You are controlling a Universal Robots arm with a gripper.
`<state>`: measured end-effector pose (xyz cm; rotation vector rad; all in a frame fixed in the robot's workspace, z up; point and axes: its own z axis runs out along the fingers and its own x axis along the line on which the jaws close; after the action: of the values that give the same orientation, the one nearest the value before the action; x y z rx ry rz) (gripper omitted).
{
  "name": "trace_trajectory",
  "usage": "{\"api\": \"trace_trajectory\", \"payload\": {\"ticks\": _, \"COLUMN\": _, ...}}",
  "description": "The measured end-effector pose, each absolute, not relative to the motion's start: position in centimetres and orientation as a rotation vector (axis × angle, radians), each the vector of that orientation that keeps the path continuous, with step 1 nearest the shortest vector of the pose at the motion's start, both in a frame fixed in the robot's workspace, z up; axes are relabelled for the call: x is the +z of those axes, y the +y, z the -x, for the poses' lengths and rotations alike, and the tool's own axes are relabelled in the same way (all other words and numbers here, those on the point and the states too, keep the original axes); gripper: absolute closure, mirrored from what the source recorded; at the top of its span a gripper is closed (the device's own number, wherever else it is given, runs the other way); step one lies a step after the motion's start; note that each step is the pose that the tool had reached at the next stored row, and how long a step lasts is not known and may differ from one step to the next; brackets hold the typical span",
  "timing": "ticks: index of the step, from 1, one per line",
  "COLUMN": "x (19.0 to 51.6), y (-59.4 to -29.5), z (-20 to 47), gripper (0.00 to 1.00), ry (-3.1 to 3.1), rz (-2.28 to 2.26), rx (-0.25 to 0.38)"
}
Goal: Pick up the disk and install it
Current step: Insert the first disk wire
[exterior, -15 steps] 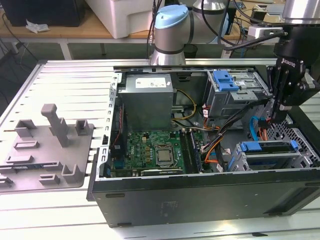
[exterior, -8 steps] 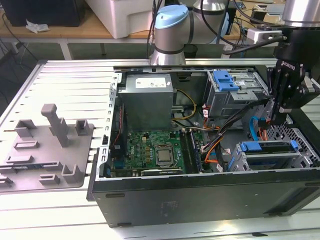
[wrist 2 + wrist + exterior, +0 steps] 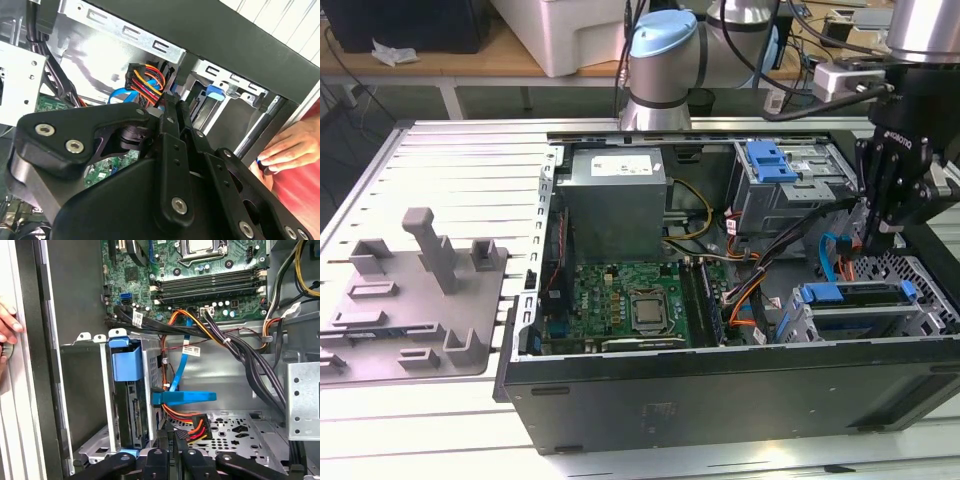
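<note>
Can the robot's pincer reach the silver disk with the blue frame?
Probably yes. The pincer hangs close beside the silver metal disk in its blue plastic frame, whose end is uncovered. The blue cable and the red, orange and yellow wire bundle crowd its tip.

The disk sits inside the metal drive cage in the computer case's corner at the exterior view's right, standing on its edge with its bright blue carrier showing along the upper edge. In the first wrist view, the disk is slotted into the cage, its grey connector edge facing the case interior and the carrier's blue tab standing at the end. In the second wrist view, the tab juts out.
</note>
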<state>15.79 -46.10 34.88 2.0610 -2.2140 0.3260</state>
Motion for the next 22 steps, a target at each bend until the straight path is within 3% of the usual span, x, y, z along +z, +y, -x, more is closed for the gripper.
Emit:
{"api": "trace_trajectory", "payload": {"ticks": 13, "x": 34.9, "y": -48.7, "z": -15.1, "gripper": 0.83, "ry": -2.246, "rz": -2.097, "rx": 0.295}}
{"api": "trace_trajectory", "payload": {"ticks": 22, "x": 34.9, "y": -48.9, "z": -15.1, "gripper": 0.83, "ry": -2.245, "rz": -2.101, "rx": 0.293}}
